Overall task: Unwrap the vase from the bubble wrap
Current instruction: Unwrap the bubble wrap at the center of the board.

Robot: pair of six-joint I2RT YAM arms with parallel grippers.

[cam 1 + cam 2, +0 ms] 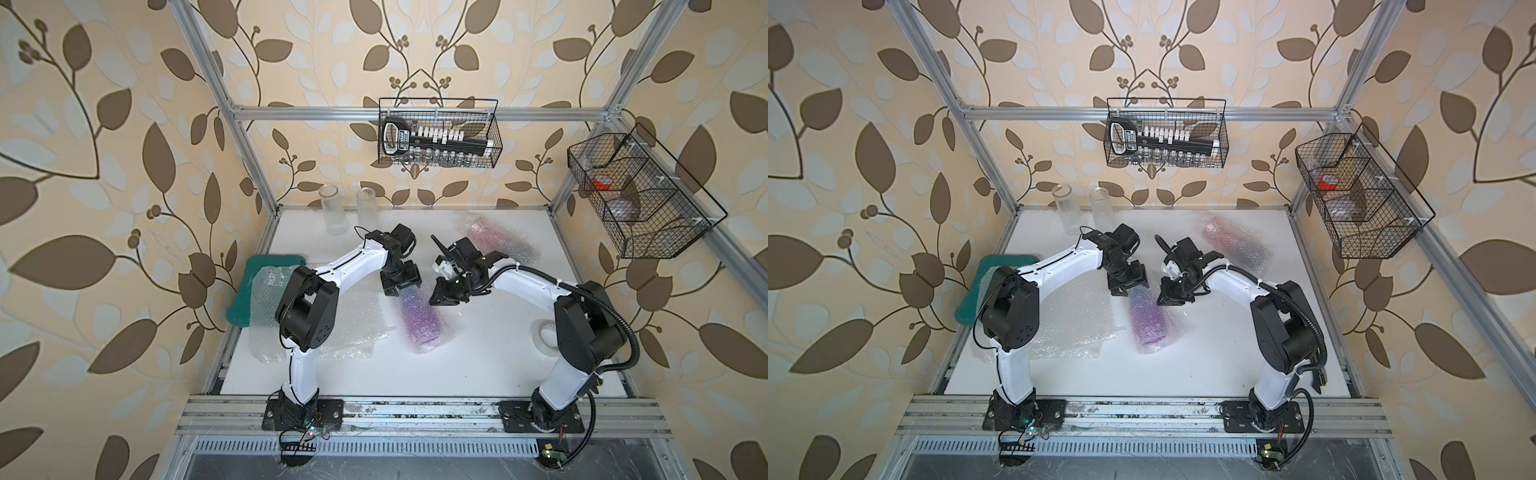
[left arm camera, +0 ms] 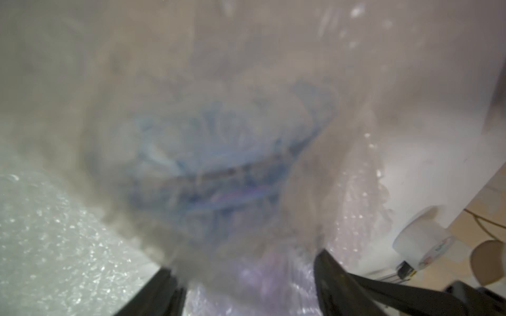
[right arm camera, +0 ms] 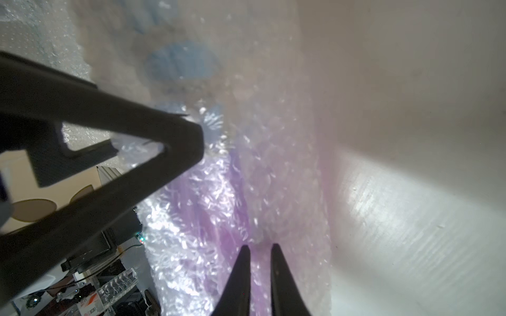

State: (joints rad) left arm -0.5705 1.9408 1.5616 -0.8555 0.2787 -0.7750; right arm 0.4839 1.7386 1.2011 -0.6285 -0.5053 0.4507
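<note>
**A:** Between your fingertips, what is there?

**B:** My right fingers sit almost together, and the bubble wrap puckers at their tips. I judge that a slim gap, not a pinch on a fold. My left fingers stand apart with wrap bulging between them. Whether they press it I cannot tell, since that wrist view is smeared.

**A:** Where is the vase?

**B:** Directly under both pairs of fingers, lying on its side on the bench, wrapped all round as far as I can see. It shows purple through the film, and blue at the end nearest my left fingers.

**A:** How do you do this step well?

**B:** Take one layer only with the right and steady the bundle's end with the left. Then peel away from the left fingers, low, so the vase rolls on the bench rather than lifting or sliding out.

**A:** What does each view add?

**B:** The right wrist view shows the slim gap between my right fingers, while in both top views those tips are too small to judge. The top views give the whole bundle and what lies beyond it. Loose sheets lie left of my left fingers, and a tape roll sits back by my right arm. A second wrapped bundle lies beyond my right fingers, and two clear cylinders stand farthest off.
</note>
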